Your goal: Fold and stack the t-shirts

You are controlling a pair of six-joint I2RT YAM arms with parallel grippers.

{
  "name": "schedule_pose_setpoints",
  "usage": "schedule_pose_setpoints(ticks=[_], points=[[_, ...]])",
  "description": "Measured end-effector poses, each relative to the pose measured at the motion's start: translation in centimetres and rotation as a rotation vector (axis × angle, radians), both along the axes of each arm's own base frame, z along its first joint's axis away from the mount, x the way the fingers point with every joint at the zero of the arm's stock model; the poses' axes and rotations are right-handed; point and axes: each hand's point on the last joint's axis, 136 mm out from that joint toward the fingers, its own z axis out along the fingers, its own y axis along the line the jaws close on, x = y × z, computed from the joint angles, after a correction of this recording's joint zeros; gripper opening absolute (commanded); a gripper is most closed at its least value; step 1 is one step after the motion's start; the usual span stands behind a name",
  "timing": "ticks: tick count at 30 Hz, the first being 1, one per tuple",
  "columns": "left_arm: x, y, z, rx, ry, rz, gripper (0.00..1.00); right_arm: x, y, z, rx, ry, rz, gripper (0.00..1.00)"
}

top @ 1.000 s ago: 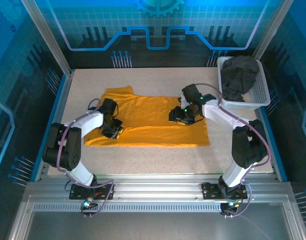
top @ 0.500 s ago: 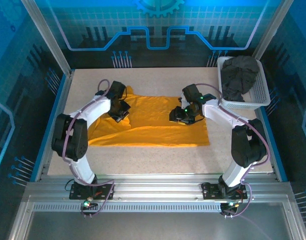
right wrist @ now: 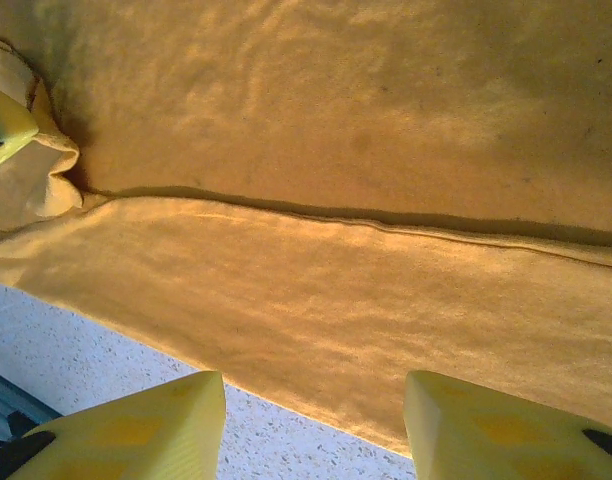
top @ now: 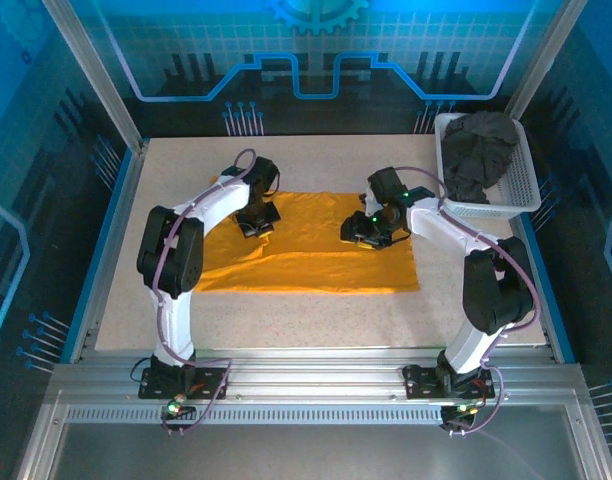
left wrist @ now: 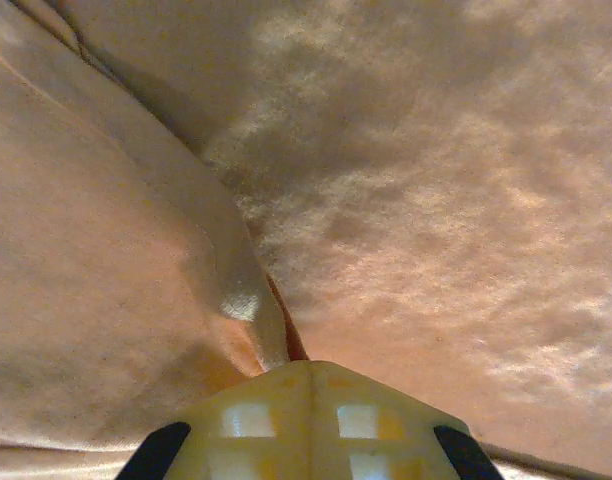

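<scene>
The orange-yellow t-shirt (top: 316,255) lies spread on the table, its left part folded in over the middle. My left gripper (top: 256,222) is above the shirt's back left and is shut on a pinched ridge of its cloth (left wrist: 248,300), which runs out from between the closed jaws of the left gripper (left wrist: 308,370). My right gripper (top: 366,234) hovers open over the shirt's right half. In the right wrist view the right gripper (right wrist: 311,425) spans the shirt's hem (right wrist: 316,330) with nothing between the fingers. The charcoal grey t-shirt (top: 479,150) sits bunched in the basket.
The white mesh basket (top: 526,190) stands at the back right corner, close to the right arm's elbow. Bare speckled tabletop (top: 316,320) lies in front of the shirt and along the back (top: 316,160). Metal frame posts edge the table.
My left gripper has closed fully and travelled from the shirt's front left to its back left, dragging the left side of the shirt inward. The right gripper has stayed put.
</scene>
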Motion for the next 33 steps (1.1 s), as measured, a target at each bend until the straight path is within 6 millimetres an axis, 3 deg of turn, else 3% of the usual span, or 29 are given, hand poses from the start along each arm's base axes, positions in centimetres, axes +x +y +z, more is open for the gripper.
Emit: schedule_pose_setpoints(ticks=[3,6,7,11,14,17,19,21,23,25,27,33], points=[[0.1,0.0,-0.2,0.004,0.000,-0.019,0.01,0.0,0.0,0.0,0.000,0.000,0.000,0.51],[0.3,0.0,-0.2,0.008,-0.013,-0.046,0.32,0.0,0.0,0.0,0.000,0.000,-0.001,0.51],[0.5,0.0,-0.1,0.012,-0.020,-0.057,0.38,0.0,0.0,0.0,0.000,0.000,-0.001,0.51],[0.7,0.8,1.7,0.018,-0.086,-0.061,0.44,0.1,-0.2,-0.1,-0.006,0.001,-0.009,0.51],[-1.0,3.9,5.1,-0.012,-0.154,0.027,0.43,0.0,-0.9,-0.8,-0.026,0.013,-0.035,0.50],[-3.9,10.0,7.4,-0.056,-0.202,0.229,0.42,-0.8,-2.2,-2.8,-0.057,0.055,-0.076,0.50],[-6.7,15.2,6.8,-0.084,-0.196,0.435,0.41,-1.8,-3.1,-4.2,-0.082,0.094,-0.101,0.49],[-10.0,18.7,4.4,-0.115,-0.139,0.622,0.39,-2.6,-3.7,-5.2,-0.105,0.122,-0.114,0.49],[-13.2,20.1,1.4,-0.150,-0.044,0.761,0.38,-3.1,-4.2,-5.9,-0.126,0.137,-0.123,0.49],[-15.2,20.5,-0.4,-0.182,0.025,0.845,0.37,-3.3,-4.7,-6.3,-0.148,0.144,-0.134,0.49],[-15.3,20.7,-0.9,-0.206,0.042,0.876,0.35,-3.4,-5.3,-6.5,-0.172,0.152,-0.145,0.49],[-13.1,21.8,-1.1,-0.238,0.003,0.889,0.29,-4.0,-7.6,-7.2,-0.221,0.189,-0.193,0.49]])
